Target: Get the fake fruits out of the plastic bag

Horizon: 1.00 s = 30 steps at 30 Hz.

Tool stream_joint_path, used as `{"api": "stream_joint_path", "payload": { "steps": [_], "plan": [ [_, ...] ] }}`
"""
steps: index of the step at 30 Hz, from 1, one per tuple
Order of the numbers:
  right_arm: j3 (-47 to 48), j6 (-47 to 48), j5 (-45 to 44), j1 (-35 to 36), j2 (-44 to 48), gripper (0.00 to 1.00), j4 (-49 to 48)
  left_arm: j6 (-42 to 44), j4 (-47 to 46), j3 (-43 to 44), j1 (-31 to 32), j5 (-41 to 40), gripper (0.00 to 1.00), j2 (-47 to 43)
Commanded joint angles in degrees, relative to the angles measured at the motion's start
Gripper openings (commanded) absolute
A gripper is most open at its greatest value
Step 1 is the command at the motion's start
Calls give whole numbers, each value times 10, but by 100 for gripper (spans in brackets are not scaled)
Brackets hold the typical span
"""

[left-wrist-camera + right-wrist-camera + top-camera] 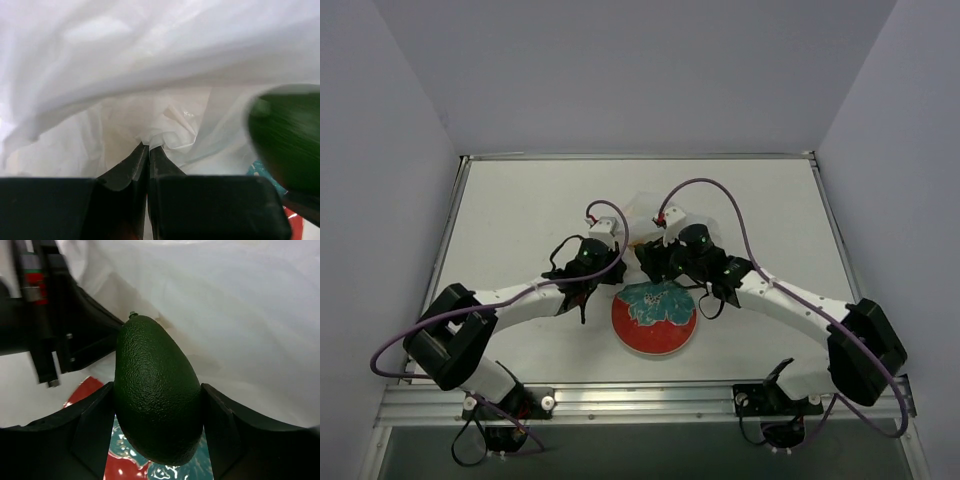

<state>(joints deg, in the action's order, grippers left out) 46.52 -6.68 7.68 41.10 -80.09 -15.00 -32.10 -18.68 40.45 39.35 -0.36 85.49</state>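
The whitish plastic bag (645,215) lies at mid-table behind the red-and-teal plate (654,338). My left gripper (148,146) is shut on a pinch of the bag's film (170,125). My right gripper (157,405) is shut on the dark green oval fruit (156,390), holding it above the plate (85,390) beside the bag (240,315). The same fruit shows blurred at the right of the left wrist view (290,135). The other fruits are hidden except for a bit of an orange-yellow one at the bag. In the top view both grippers, left (610,262) and right (660,262), meet at the bag's near edge.
The plate sits at the near middle between the two arms. The left arm's black body (55,335) is close to the held fruit on its left. Raised table rims (640,157) run along the far and side edges.
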Motion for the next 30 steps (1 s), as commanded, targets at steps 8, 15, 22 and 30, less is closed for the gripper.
{"api": "stream_joint_path", "payload": {
  "steps": [8, 15, 22, 30],
  "plan": [
    [-39, -53, -39, 77, 130, 46, 55, 1, -11, 2, -13, -10, 3, -32],
    [-106, -123, -142, 182, 118, 47, 55, 0, -14, 0, -13, -10, 2, -37],
    [-115, -151, -223, 210, 57, 48, 41, -1, -15, -1, -13, -10, 2, -33],
    [-90, -137, -239, 211, 27, 80, 53, -1, -15, 0, -14, -8, 2, -32]
  ]
}}
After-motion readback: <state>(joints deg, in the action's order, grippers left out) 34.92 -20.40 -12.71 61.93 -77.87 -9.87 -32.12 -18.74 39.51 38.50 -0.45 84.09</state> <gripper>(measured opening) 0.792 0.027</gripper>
